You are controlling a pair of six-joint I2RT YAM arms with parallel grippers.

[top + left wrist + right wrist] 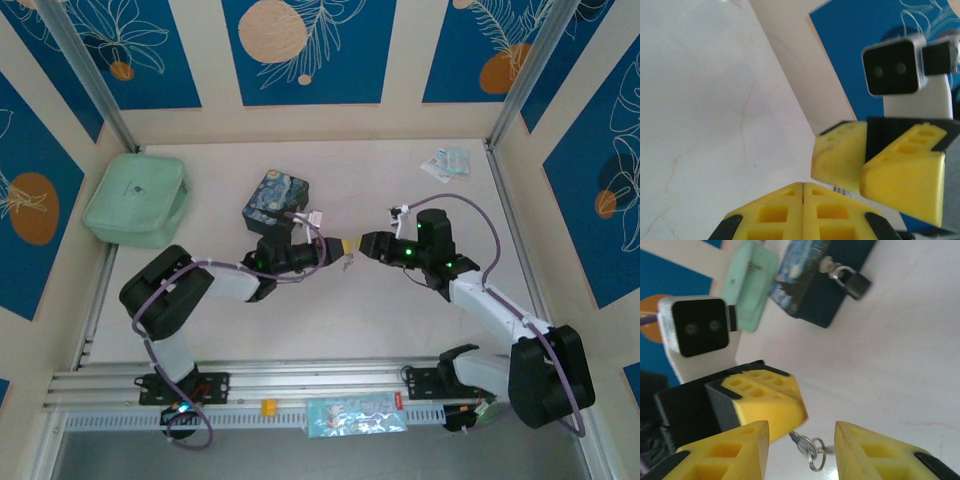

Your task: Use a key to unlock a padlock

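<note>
Table [330, 320]: pale, smooth top with faint reddish veins, like marble.
Padlock [852, 282]: tiny, with a dark, blocky matte body and a thin, shiny silver shackle bent in a loop.
Padlock's place: hooked through a small clasp on the dark side wall of the tin [807, 277], towards the back of the table, well apart from both grippers. Its shackle looks closed.
Tin: a boxy rectangle with a lid painted in swirling blues and yellows. From above it sits just behind the left arm's wrist.
Key [799, 440]: a thin sliver of silvery metal, too small to make out its teeth.
Key's place: it sticks out from the fingertips of the left gripper [785, 405], above the table's middle.
Ring [816, 459]: fine wire loops dangling off the key, hanging in the gap of the right gripper [801, 427].
Left gripper: chunky yellow plastic fingers with square hollows, pressed together and pinching the key. Its own camera shows the two pads meeting flush.
Right gripper: the same yellow waffled plastic, with fingers spread wide on either side of the ring, touching neither it nor the key.
Grippers together: nose to nose from above, nearly touching.
Green case [137, 200]: a soft-cornered mint pouch lying flat by the left wall.
Packet [447, 162]: crinkly clear wrapper in the far right corner.
</note>
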